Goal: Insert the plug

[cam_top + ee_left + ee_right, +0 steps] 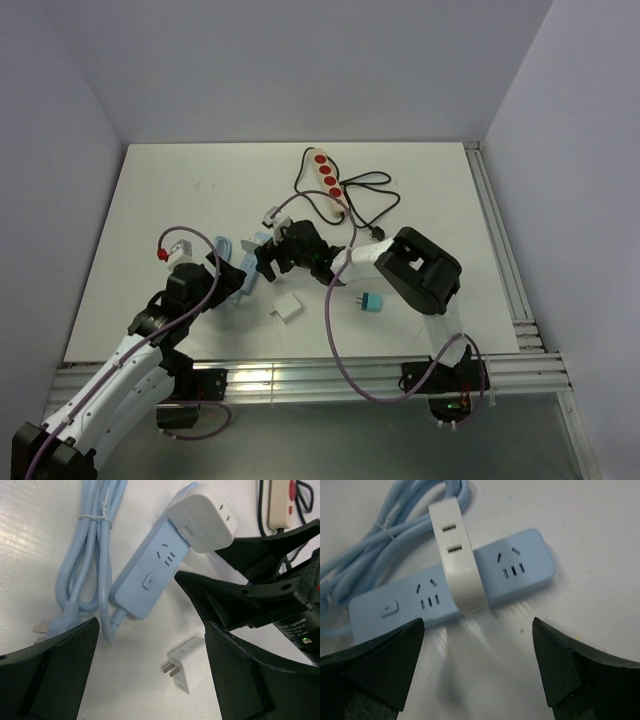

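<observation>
A light blue power strip (pixel 520 572) lies on the white table, with a white adapter (pixel 460 575) plugged into its middle socket. My right gripper (pixel 477 655) is open and empty just in front of the adapter. In the left wrist view the strip (pixel 145 575) and adapter (pixel 202 522) lie ahead. My left gripper (pixel 150 667) is open and empty above the table. A small white two-pin plug (pixel 186 670) lies loose by its right finger. In the top view both grippers, left (pixel 228 278) and right (pixel 275 255), meet over the strip (pixel 252 245).
The strip's coiled blue cable (pixel 85 550) lies to its left. A white power strip with red switches (pixel 328 180) and a black cord (pixel 370 200) lies behind. A teal plug (pixel 370 303) and the white plug (pixel 287 310) lie near the front.
</observation>
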You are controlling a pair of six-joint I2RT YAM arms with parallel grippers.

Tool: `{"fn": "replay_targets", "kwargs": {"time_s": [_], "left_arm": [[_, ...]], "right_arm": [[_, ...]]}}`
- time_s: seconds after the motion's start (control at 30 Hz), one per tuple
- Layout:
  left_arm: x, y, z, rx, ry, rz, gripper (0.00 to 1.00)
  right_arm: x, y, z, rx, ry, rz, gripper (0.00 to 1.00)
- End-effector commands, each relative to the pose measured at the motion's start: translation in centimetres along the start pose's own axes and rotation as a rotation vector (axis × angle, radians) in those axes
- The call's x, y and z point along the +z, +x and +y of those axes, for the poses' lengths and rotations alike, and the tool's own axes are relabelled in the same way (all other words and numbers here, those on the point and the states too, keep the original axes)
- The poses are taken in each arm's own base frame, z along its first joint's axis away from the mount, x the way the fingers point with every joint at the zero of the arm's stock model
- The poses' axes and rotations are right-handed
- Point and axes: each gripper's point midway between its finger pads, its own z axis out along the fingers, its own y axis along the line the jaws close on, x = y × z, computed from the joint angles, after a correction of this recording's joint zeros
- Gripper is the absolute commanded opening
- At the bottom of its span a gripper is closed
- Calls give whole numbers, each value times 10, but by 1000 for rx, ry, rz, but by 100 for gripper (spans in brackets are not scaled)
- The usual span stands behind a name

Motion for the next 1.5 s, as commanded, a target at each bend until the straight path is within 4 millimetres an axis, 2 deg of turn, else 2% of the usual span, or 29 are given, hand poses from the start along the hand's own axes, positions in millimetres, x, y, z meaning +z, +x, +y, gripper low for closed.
{"fn": "replay_targets", "kwargs": {"time_s": [0.0,0.07,0.13,0.27,0.33,0.4,0.5,0.6,0.77,1.1,1.3,1.4,1.43,1.47], "left_arm": [[-13,-15,-24,11,74,-22,92],[-16,-16,-26,12,84,-24,92],[-19,-19,-28,17,89,-28,92],[-21,-19,-32,20,103,-22,91],[-22,-18,-39,13,129,-12,89],[-22,-18,-44,9,152,-2,88],[-22,-14,-50,8,169,25,88],[-24,-12,-56,11,198,43,86],[-30,-14,-59,14,201,49,86],[-34,-17,-63,29,204,57,84],[-32,-11,-64,31,217,82,80],[-33,-11,-67,38,228,91,76],[-33,-10,-67,38,227,93,75],[-34,-10,-69,40,237,95,74]], "right_arm": [[-27,0,-3,26,29,62,95],[-39,-1,-2,37,38,50,95],[-59,3,0,50,44,30,95],[-99,19,-13,156,194,69,96],[-111,21,-13,229,237,95,96],[-124,23,-2,307,227,168,96],[-132,21,26,310,166,238,96],[-133,27,53,269,128,299,96],[-125,50,68,236,108,362,96],[-116,73,66,156,190,404,93],[-111,78,70,113,194,414,76],[-112,73,70,103,198,385,44],[-114,66,67,103,215,355,23],[-116,66,65,102,215,339,13]]}}
